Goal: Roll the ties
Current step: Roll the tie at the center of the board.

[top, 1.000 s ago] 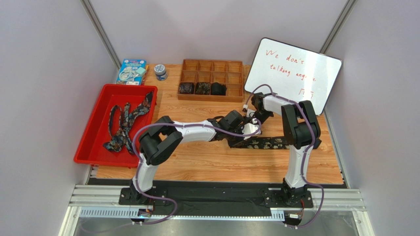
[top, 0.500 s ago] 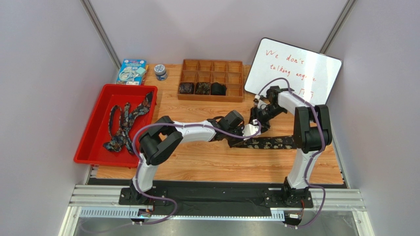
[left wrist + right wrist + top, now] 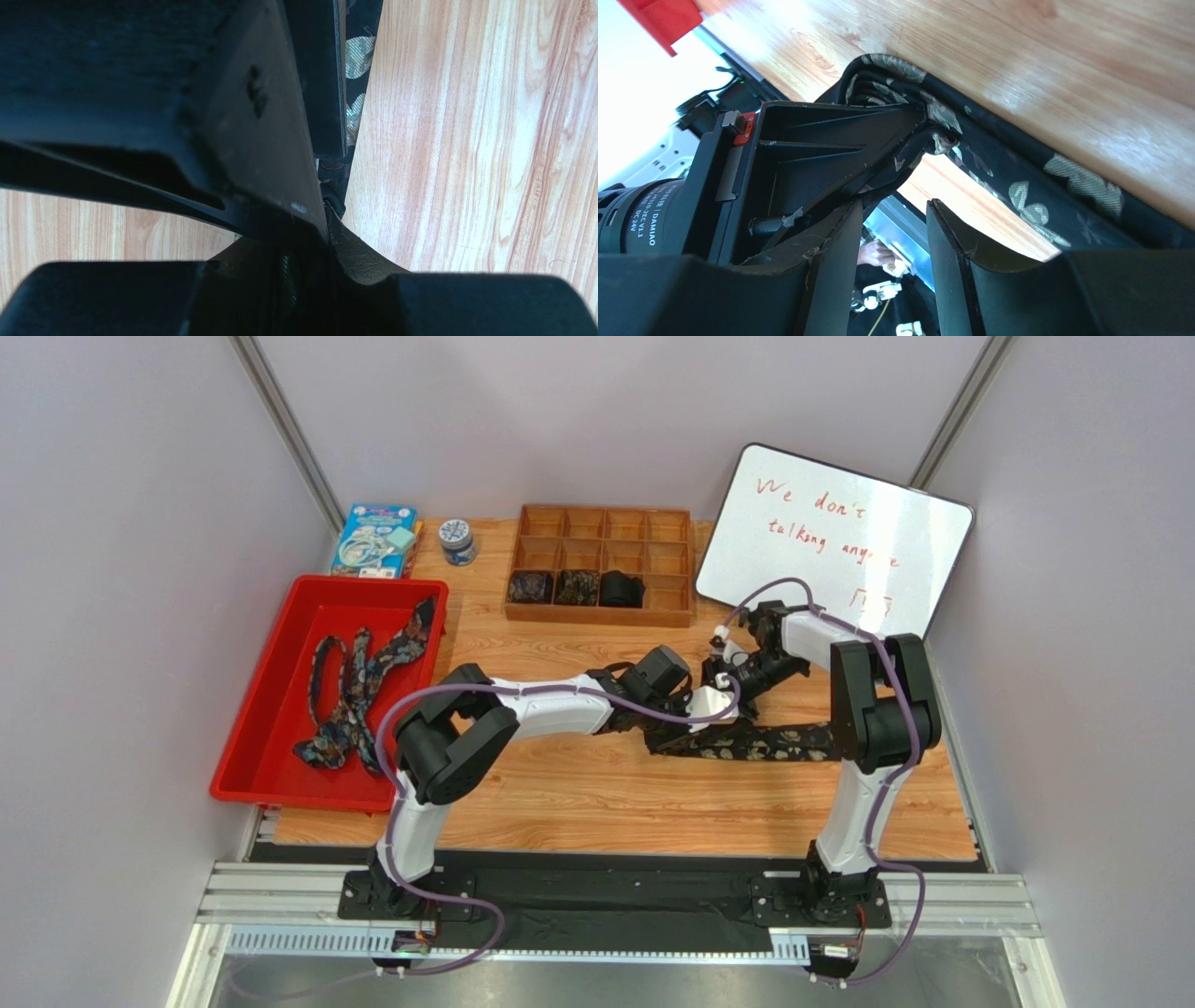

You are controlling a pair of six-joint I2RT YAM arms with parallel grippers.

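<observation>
My left gripper (image 3: 696, 710) pinches the folded end of the tie (image 3: 765, 744), which lies flat in the middle. My right gripper (image 3: 894, 210) sits just beside it, fingers apart, holding nothing. My left arm (image 3: 547, 707) hides that end from above. The red tray (image 3: 232, 787) is at the left and the whiteboard (image 3: 842, 546) at the upper right.

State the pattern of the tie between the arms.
Tie: dark, pale floral motifs; right wrist view.

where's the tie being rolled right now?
Top view: the tie lies flat on the table, right of centre, in front of the whiteboard, its left end in the left gripper.
</observation>
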